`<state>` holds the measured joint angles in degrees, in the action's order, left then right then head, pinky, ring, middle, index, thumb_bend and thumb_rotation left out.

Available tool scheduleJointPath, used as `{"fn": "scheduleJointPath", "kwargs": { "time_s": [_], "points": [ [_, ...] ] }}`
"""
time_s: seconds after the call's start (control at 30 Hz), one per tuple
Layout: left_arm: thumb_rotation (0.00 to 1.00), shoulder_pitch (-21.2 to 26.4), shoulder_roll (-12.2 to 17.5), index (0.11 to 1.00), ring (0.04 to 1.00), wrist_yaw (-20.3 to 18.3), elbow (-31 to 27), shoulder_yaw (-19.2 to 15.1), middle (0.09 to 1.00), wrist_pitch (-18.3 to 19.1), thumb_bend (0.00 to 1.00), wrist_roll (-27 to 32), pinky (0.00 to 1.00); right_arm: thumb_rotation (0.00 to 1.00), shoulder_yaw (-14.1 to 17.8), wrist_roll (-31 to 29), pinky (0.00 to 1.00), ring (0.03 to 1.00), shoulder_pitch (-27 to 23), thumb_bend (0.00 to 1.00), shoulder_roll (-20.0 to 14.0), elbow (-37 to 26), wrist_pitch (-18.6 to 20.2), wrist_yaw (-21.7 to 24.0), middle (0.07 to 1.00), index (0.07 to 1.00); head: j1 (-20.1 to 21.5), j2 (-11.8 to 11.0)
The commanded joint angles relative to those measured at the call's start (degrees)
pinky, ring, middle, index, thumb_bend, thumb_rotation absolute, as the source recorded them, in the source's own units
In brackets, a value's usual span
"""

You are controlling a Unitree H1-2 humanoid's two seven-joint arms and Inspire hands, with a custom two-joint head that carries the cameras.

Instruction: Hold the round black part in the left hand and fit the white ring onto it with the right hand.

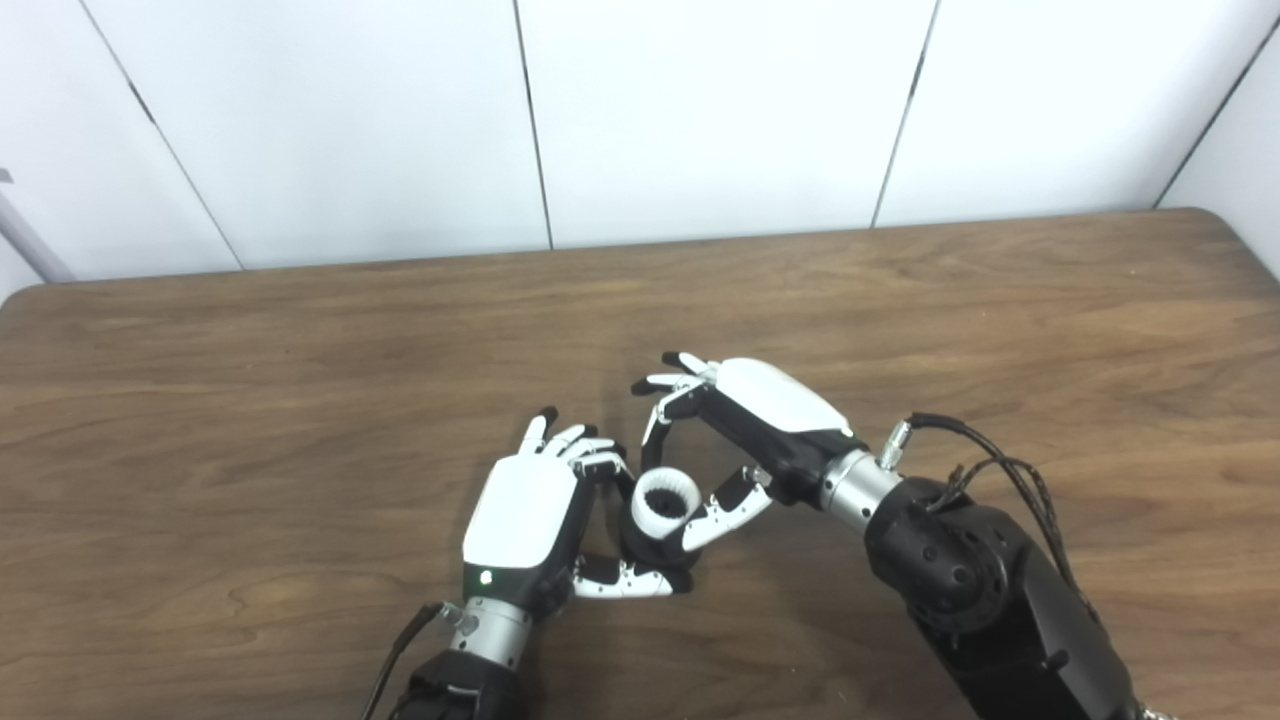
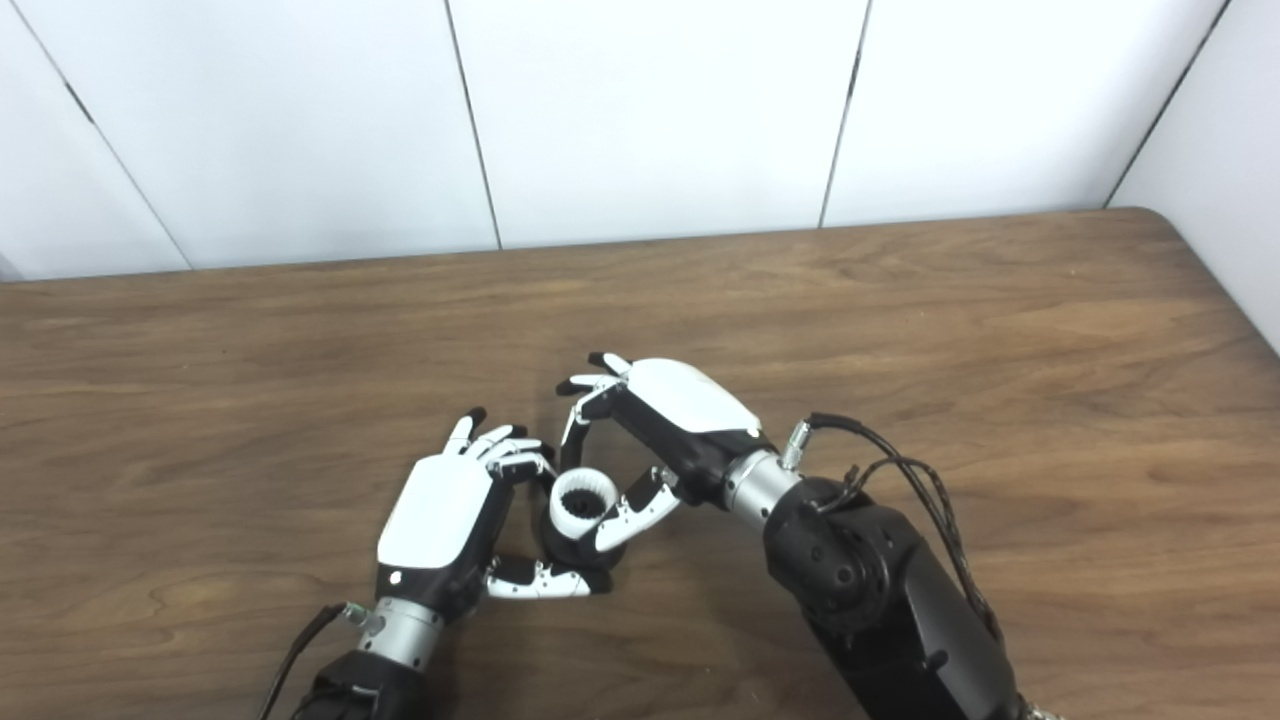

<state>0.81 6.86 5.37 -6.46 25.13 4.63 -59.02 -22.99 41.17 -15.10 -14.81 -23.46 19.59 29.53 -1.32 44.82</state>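
My left hand [image 1: 525,520] is shut on the round black part [image 1: 648,545], its thumb under the part and its fingers at the part's left, low over the table's near middle. The white ring [image 1: 665,498], ribbed inside, sits on top of the black part with its opening facing up. My right hand [image 1: 745,425] arches over it from the right. Its thumb [image 1: 725,515] lies against the ring's right side, and its fingertips [image 1: 652,435] curl down just above the ring's far edge. The scene also shows in the right eye view, with the ring [image 2: 583,503] between both hands.
The brown wooden table [image 1: 300,350] spreads out on all sides. A white panelled wall [image 1: 700,110] stands behind its far edge. Black cables [image 1: 1000,470] loop off my right forearm.
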Motion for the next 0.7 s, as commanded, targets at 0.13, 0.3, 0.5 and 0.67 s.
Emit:
{"fn": "scheduleJointPath", "kwargs": {
  "time_s": [0.13, 0.3, 0.5, 0.67],
  "points": [
    [0.06, 0.35, -0.46, 0.486, 0.865, 0.19, -1.13, 0.24, 0.756, 0.22, 0.52, -0.76, 1.0, 0.13, 0.4, 0.08, 1.0, 1.0, -1.41, 0.52, 0.43, -0.41, -2.03, -1.6, 0.878, 0.483, -0.08, 0.01],
    [0.06, 0.41, -0.43, 0.485, 0.864, 0.45, -0.93, 0.2, 0.758, 0.07, 0.52, -0.68, 1.0, 0.13, 0.28, 0.39, 1.0, 1.0, -1.37, 0.52, 0.35, -0.34, -1.72, -1.38, 0.878, 0.484, -0.08, 0.01],
    [0.06, 0.45, -0.51, 0.485, 0.864, 0.59, -0.98, 0.06, 0.756, 0.01, 0.52, -0.41, 1.0, 0.13, 0.66, -0.23, 1.0, 1.0, -1.26, 0.52, 0.17, 0.12, -1.92, -1.57, 0.877, 0.484, -0.09, 0.11],
    [0.06, 0.56, -0.45, 0.485, 0.863, 0.68, -0.96, 0.01, 0.755, -0.09, 0.52, -0.39, 1.0, 0.13, 0.79, -0.21, 1.0, 0.999, -1.21, 0.52, -0.24, 0.78, -1.87, -1.56, 0.878, 0.484, 0.11, 0.03]
  ]
}}
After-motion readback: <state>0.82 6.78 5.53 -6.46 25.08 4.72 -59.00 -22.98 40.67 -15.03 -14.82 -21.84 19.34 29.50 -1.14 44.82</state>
